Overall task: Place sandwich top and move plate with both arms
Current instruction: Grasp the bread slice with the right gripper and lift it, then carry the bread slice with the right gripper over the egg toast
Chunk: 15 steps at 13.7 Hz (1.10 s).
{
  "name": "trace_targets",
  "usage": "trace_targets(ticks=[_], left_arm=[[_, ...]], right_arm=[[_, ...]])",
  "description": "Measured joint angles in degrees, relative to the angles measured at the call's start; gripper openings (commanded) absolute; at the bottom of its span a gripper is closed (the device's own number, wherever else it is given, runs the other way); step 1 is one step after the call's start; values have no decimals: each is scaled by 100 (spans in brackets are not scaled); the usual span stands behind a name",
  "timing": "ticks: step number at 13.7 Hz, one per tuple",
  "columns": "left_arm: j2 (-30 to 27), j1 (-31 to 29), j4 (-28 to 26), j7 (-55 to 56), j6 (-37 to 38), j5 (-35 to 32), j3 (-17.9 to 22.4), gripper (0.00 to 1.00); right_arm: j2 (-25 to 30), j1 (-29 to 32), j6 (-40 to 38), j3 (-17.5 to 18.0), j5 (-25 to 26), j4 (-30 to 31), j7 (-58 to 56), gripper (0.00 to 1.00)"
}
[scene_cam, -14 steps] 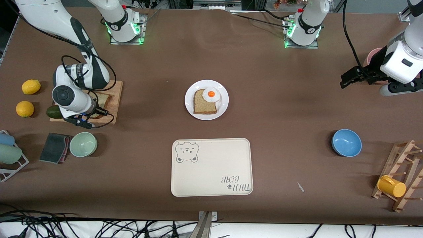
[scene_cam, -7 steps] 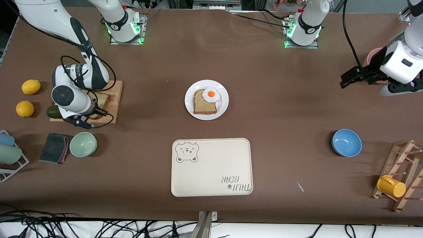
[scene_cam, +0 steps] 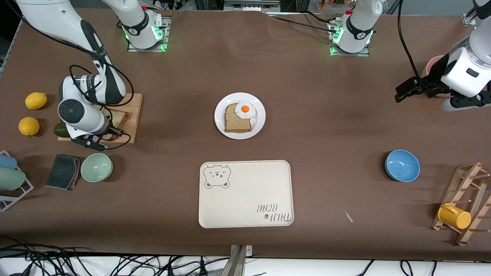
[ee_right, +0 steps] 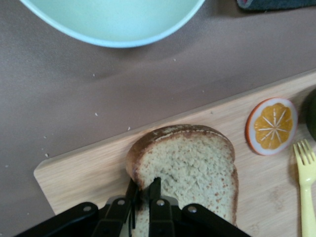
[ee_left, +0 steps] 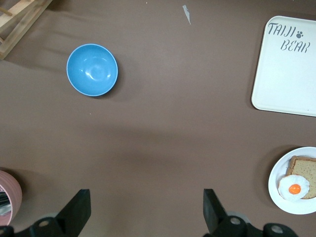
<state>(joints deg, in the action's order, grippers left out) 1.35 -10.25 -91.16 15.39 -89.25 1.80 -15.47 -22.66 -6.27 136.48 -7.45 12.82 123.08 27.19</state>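
Sandwich top [ee_right: 185, 165] pinched by right gripper [ee_right: 144, 190]; left gripper [ee_left: 145, 210] spread wide.

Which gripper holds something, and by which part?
The right gripper is shut on the sandwich top, pinching its crust edge over the cutting board. The left gripper is open and holds nothing.

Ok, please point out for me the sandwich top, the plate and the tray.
sandwich top [ee_right: 190, 163]: right wrist view, middle of the crumb.
plate [scene_cam: 259, 117]: front view, bare white rim.
tray [scene_cam: 249, 184]: front view, plain cream middle.
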Motion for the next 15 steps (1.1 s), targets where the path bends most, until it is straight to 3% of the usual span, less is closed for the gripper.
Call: trace_targets(ticks=[4,8,12,15], left_arm=[[4,0,0,0,0,0,0,100],[4,0,0,0,0,0,0,100],[5,0,0,0,0,0,0,100],[9,0,0,0,0,0,0,100]], right_arm=[[41,-29,-1048,96,31,-551,-2,0],[176,-171,-2617,530,24,-1409,57,0],[170,-591,-3215,985,-58,-1911,796,0],[120,-1397,-3337,1225,-242,-2221,1510,0]])
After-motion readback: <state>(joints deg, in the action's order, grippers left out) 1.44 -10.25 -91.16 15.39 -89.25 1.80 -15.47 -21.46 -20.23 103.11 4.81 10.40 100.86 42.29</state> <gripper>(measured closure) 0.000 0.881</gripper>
